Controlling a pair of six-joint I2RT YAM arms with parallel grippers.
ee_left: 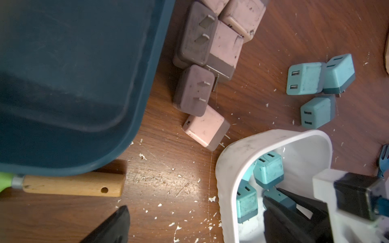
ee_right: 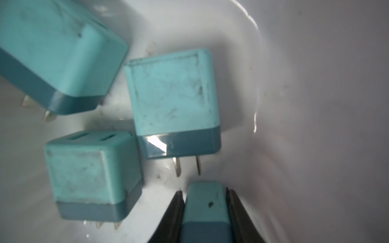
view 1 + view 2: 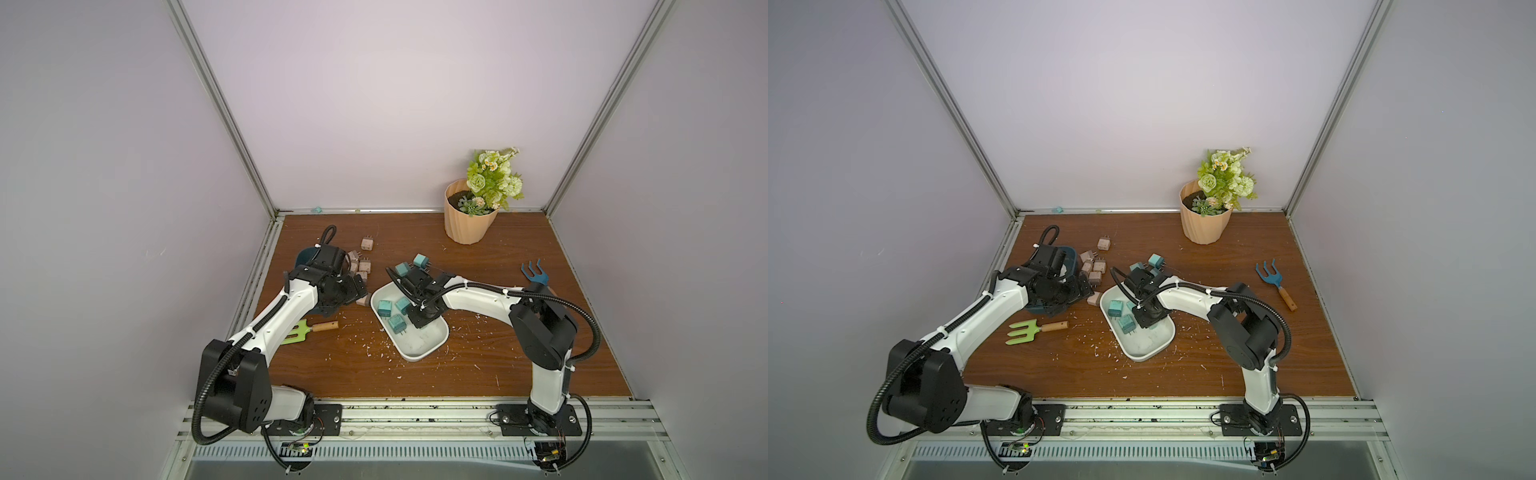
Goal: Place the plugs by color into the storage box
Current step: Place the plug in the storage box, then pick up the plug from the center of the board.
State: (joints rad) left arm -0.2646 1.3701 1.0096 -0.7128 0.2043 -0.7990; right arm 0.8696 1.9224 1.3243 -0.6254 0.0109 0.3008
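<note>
My right gripper (image 2: 205, 191) is opening around a teal plug (image 2: 205, 210) and reaches down into the white storage box (image 3: 432, 345). Three more teal plugs (image 2: 172, 94) lie on the box floor beside it. A few other teal plugs (image 3: 419, 261) rest on the table just behind that box. Several pinkish-tan plugs (image 1: 210, 42) crowd the rim of a dark teal box (image 1: 63, 84), and one more (image 1: 205, 130) lies between the two boxes. My left gripper (image 1: 194, 210) hangs open over bare table between the boxes, holding nothing.
A green hand fork with a wooden handle (image 1: 73, 185) lies just in front of the dark teal box. A blue hand fork (image 3: 536, 274) lies at the right. A tan flower pot (image 3: 467, 220) stands at the back right. White flecks (image 1: 176, 229) litter the wooden table.
</note>
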